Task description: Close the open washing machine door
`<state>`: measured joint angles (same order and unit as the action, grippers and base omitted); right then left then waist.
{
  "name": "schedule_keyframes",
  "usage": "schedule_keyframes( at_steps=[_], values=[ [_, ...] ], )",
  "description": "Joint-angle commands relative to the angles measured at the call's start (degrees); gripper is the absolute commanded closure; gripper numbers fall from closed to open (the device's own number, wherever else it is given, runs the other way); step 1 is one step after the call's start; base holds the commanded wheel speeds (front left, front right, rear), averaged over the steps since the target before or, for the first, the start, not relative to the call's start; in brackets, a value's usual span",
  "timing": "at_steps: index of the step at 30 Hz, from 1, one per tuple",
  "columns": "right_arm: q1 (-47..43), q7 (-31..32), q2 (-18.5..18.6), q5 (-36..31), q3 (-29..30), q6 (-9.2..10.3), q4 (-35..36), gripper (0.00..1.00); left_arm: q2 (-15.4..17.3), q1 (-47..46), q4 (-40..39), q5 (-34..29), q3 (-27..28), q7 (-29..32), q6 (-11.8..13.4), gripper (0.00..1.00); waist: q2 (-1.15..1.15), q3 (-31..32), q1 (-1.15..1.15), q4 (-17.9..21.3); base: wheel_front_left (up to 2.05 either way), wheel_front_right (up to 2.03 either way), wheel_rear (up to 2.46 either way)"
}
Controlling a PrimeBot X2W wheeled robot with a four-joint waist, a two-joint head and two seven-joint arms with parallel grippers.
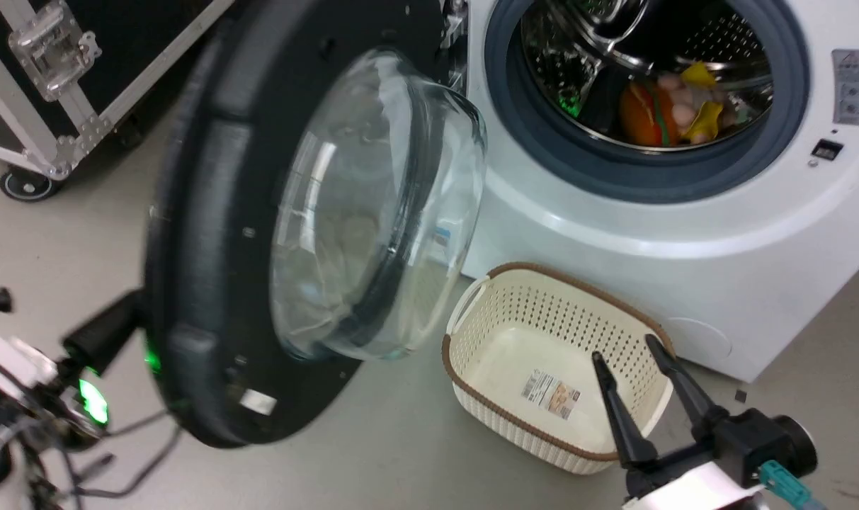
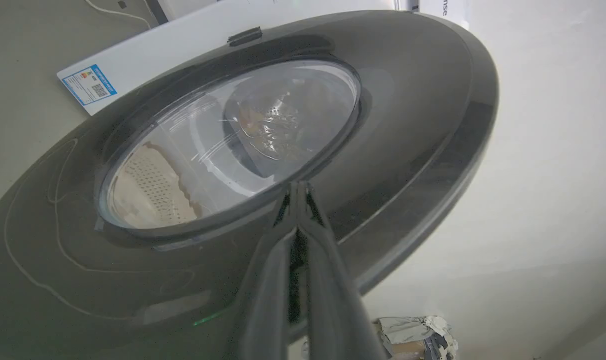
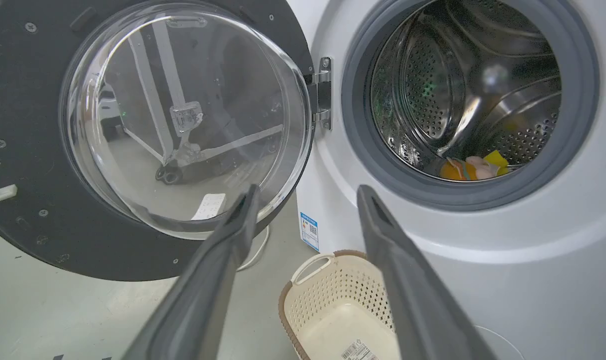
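Washing machine door (image 1: 259, 234) wide open, swung out to the left of the washing machine (image 1: 684, 269), glass bowl facing the drum opening. The left gripper (image 2: 299, 187) is behind it on the outer face, fingers pressed together, nothing between them, tips at the black frame right by the window rim. The right gripper (image 1: 625, 350) has its fingers spread, nothing held, hovering over the basket (image 1: 500, 425) on the floor in front of the machine.

Risks, as I read it:
- That outer frame is smooth and curved, so closed tips could skid off w/ a push, esp. as the door angle changes
- A push this near the window, not out at the free edge, gives less leverage & the door may stop short of latching
- The right arm sits near the door's swing path, so a clash is poss. if it doesn't clear
- Basket just below the opening; door-to-rim clearance looks ok but can't be sure

Hard to see: whether the left tips are touching the frame or just off it. Head view is blurred and the door hides the finger ends of that arm. The top of the opening is cut off. The orange & yellow items (image 1: 673, 106) in the drum are too blurry to ID
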<state>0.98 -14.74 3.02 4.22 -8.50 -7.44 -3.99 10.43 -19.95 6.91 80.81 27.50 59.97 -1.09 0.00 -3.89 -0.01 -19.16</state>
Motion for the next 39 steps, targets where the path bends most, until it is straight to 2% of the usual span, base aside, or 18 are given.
schedule_keyframes(
  at_steps=[1, 2, 6, 10, 13, 20, 30, 39],
  values=[
    [-0.9, -0.3, -0.1, 0.5, 0.7, -0.05, -0.2, 0.0, -1.7, 2.2, -2.1, 0.4, -0.9, 0.7, 0.4, 1.0, 0.0, 1.0, 0.01, 0.5, 0.0, 0.0, 0.0],
    [-0.9, -0.3, -0.1, 0.5, 0.7, -0.05, -0.2, 0.0, -1.7, 2.2, -2.1, 0.4, -0.9, 0.7, 0.4, 1.0, 0.0, 1.0, 0.01, 0.5, 0.0, 0.0, 0.0],
    [-1.5, -0.3, -0.1, 0.8, 2.1, -0.05, -0.3, 0.0, -5.6, 7.2, -7.8, 1.2, -3.4, 1.0, 0.9, 1.0, 0.0, 2.1, 0.01, 1.8, 0.0, 0.0, 0.0],
    [-1.6, -0.3, -0.1, 0.7, 3.6, -0.05, 0.0, 0.0, -7.1, 12.2, -11.0, 2.5, -7.5, 0.0, 0.8, 1.0, 0.0, 2.3, 0.01, 3.6, 0.0, 0.0, 0.0],
    [-1.4, -0.3, -0.1, 0.4, 4.7, -0.05, 0.0, 0.0, -7.5, 15.1, -12.0, 3.7, -11.7, -2.5, 0.2, 1.0, 0.0, 1.8, 0.01, 5.3, 0.0, 0.0, 0.0],
    [-0.3, -0.3, -0.1, -0.3, 5.5, -0.05, 0.0, 0.0, -7.5, 18.9, -10.3, 9.8, -24.4, -13.1, -1.8, 1.0, 0.0, -0.7, 0.01, 11.6, 0.0, 0.0, 0.0],
    [1.8, -0.3, -0.1, 0.6, 8.2, -0.05, 0.0, 0.0, -7.5, 13.4, -5.0, 13.6, -35.8, -26.4, -4.8, 1.0, 0.0, -6.9, 0.01, 23.5, 0.0, 0.0, 0.0],
    [3.5, -0.3, -0.1, 2.9, 8.9, -0.05, -0.1, 0.0, -7.5, 3.4, 0.8, 13.6, -38.7, -37.4, -5.9, 1.0, 0.0, -12.5, 0.01, 34.8, 0.0, 0.0, 0.0]
  ],
)
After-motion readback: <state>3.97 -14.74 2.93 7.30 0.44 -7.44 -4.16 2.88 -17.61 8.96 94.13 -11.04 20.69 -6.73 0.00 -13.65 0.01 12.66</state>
